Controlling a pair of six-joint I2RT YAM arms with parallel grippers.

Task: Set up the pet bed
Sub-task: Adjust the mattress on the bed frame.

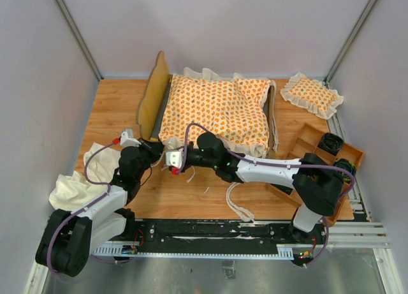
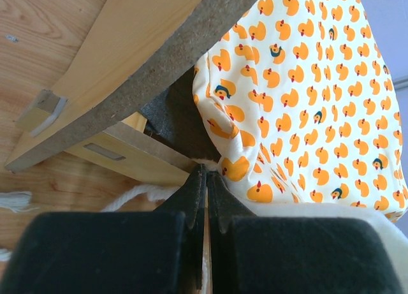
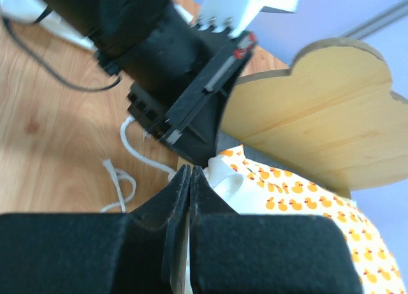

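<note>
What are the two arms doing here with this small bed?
Both arms meet at the near left corner of the bed frame. The orange-patterned cushion already lies on it. The left gripper and right gripper are shut at the cushion's ruffled corner; whether they pinch anything is unclear. A loose tie string lies on the table.

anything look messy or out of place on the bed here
The cushion lies rumpled on the bed frame, not flat, and one tie string trails loose over the table toward its near edge. The cream cloth sits crumpled at the table's left edge.
</note>
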